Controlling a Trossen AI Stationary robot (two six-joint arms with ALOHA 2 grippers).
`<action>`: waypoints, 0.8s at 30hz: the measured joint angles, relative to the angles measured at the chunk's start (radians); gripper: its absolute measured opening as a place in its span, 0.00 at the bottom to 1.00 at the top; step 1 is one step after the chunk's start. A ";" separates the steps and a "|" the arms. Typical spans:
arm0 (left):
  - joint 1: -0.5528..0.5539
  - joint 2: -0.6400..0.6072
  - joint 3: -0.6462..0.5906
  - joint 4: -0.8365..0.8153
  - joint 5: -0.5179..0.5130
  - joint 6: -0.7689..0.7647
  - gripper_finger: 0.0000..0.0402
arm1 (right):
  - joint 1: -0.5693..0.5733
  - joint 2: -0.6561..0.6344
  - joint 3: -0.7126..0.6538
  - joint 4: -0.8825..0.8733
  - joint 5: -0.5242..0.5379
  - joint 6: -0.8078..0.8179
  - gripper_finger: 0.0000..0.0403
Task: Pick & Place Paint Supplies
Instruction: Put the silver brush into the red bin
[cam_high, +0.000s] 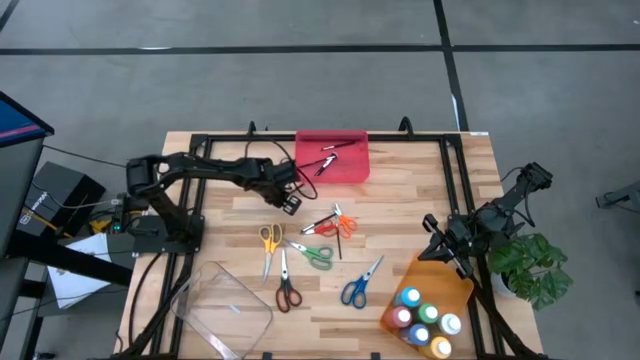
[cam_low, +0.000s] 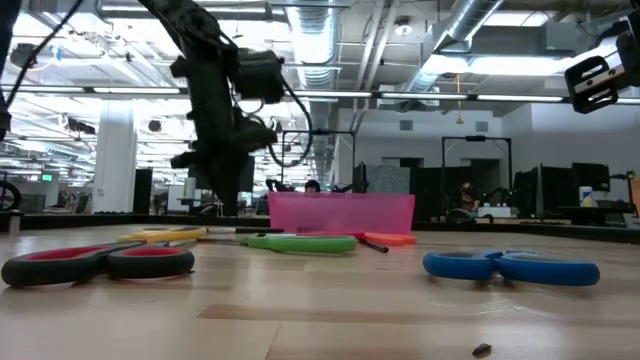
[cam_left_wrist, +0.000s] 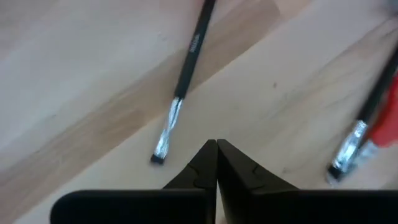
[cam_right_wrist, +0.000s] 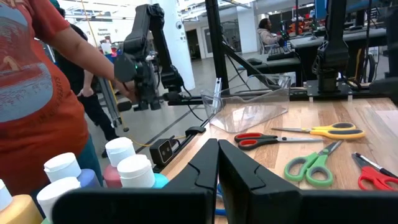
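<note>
My left gripper (cam_high: 291, 205) is shut with nothing between its fingers and points down at the table, just right of a thin dark brush (cam_left_wrist: 184, 77) that lies flat. A second brush (cam_left_wrist: 364, 130) lies farther off beside a red scissor handle. More brushes lie in the red tray (cam_high: 350, 168). Yellow (cam_high: 270, 240), green (cam_high: 316, 256), red-black (cam_high: 287, 291), blue (cam_high: 357, 287) and orange (cam_high: 338, 224) scissors lie flat mid-table. White-capped paint bottles (cam_high: 424, 317) stand in an orange tray. My right gripper (cam_right_wrist: 217, 155) is shut and held level above the table's right side.
A clear plastic tray (cam_high: 226, 309) lies near the front left edge. A black frame (cam_high: 452, 180) runs around the table. A potted plant (cam_high: 535, 265) stands at the right edge. A person in an orange shirt (cam_right_wrist: 34, 93) stands beside the table.
</note>
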 joint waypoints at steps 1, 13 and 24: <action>-0.001 0.011 0.000 0.004 0.001 0.001 0.01 | 0.000 0.000 0.000 0.000 0.000 0.000 0.02; 0.000 0.117 0.213 -0.105 -0.003 0.155 0.30 | 0.000 0.001 0.000 0.000 0.000 0.000 0.02; 0.009 0.259 0.261 -0.184 -0.033 0.241 0.43 | 0.000 0.000 0.000 0.000 0.000 0.000 0.02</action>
